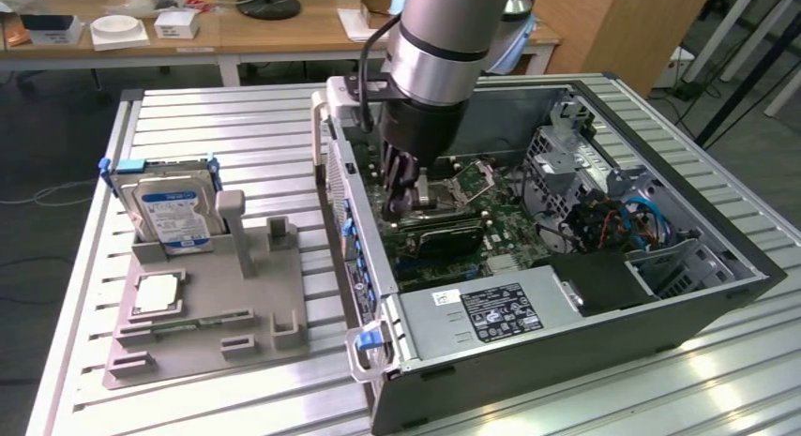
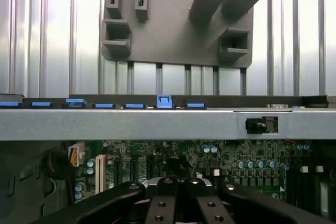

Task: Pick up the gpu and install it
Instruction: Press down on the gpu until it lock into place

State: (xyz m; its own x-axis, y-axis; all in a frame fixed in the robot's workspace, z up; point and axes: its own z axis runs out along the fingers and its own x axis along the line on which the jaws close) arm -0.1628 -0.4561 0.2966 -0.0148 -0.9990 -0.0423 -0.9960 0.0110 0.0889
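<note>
The gripper is lowered inside the open computer case with its jaws drawn fully together. The thin dark shape at its tips, low over the motherboard, is taken to be the gpu, seated in its slot and not held by the jaws. If the card's edge is not lined up squarely with its slot, it could be jammed, tilted or slipped from so narrow a pinch, and nearby board parts or the case wall could be struck.
</note>
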